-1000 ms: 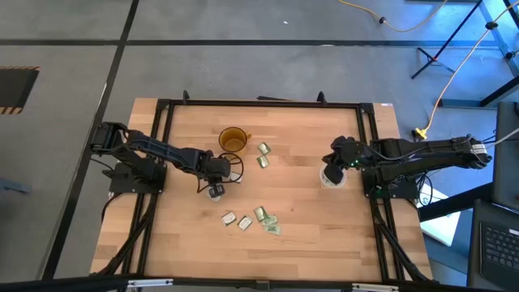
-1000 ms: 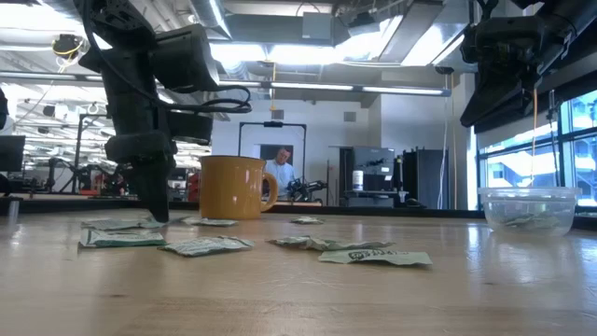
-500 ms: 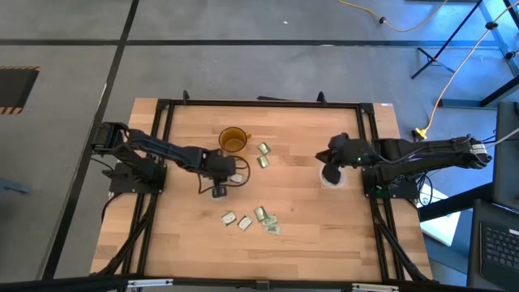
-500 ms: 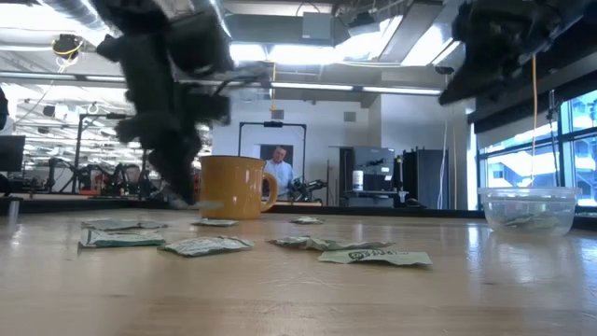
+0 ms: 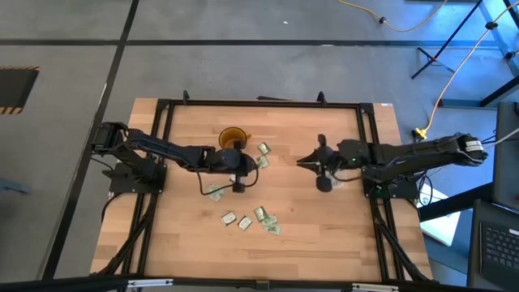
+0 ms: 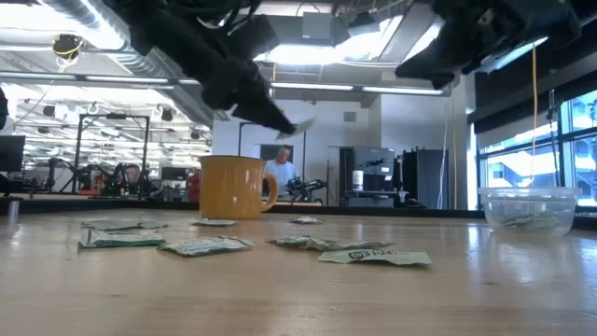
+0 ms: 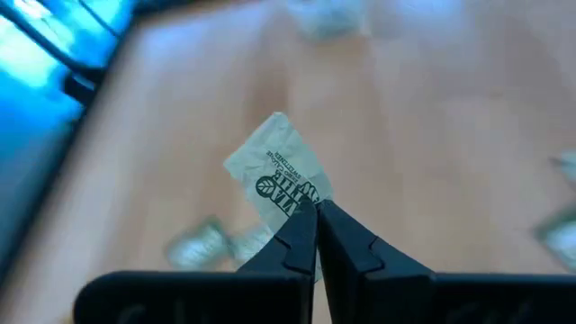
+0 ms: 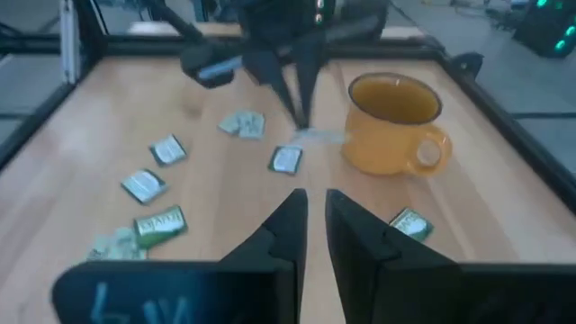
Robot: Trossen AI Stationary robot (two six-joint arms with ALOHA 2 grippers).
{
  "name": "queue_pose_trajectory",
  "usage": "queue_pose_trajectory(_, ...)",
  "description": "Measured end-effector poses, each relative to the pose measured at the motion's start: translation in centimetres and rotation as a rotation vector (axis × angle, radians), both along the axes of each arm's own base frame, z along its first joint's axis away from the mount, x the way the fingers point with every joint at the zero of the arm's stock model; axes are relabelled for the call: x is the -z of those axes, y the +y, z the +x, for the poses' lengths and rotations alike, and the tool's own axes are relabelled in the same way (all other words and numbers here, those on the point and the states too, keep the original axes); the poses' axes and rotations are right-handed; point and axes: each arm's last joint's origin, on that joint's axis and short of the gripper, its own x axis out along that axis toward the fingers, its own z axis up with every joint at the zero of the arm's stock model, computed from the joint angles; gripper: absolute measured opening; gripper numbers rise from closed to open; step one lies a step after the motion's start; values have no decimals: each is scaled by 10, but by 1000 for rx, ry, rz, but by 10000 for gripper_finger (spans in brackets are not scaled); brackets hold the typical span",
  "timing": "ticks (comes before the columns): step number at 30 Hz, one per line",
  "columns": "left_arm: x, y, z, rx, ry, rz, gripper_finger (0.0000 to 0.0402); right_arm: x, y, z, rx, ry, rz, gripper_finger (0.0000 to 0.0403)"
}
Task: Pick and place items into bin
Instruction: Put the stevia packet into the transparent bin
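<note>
Left pincer [image 7: 313, 214] closed, lifted packet [image 7: 279, 166] off table.

A pale wooden table top [image 5: 300, 219] with a black metal frame [image 5: 259, 103] is standing on a grey concrete floor [image 5: 243, 69]. Beyond the table top, long ceiling strip lights [image 6: 317, 89] are glowing, and daylight is coming through tall windows [image 6: 522, 168] beside a dark doorway [image 6: 272, 149].

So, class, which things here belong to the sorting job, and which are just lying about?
Job: loose packets, packet pinched in left gripper, clear bin, right gripper hovering mid-table.
Lying about: amber mug.
</note>
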Motion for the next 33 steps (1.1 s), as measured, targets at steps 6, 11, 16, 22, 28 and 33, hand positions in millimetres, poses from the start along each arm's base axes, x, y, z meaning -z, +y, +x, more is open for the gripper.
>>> queue_pose_trajectory(6, 4, -4, 8, -71, 11, 315, 4, 15, 0, 25, 79, -37, 137, 49)
queue_pose_trajectory(11, 14, -10, 20, -57, 5, 480, 5, 37, 0, 39, 67, 53, 86, 69)
queue_pose_trajectory(16, 25, -19, 31, 11, -17, 589, 4, 47, -6, 51, 162, 10, 205, 127)
queue_pose_trajectory(22, 36, -21, 37, -35, 0, 690, 5, 44, -19, 58, 309, -117, 366, 173)
queue_pose_trajectory(28, 35, -22, 37, -83, 16, 731, 6, 44, -26, 58, 366, -146, 471, 180)
queue_pose_trajectory(33, 33, -24, 37, -65, -6, 733, 6, 43, -28, 58, 380, -162, 536, 181)
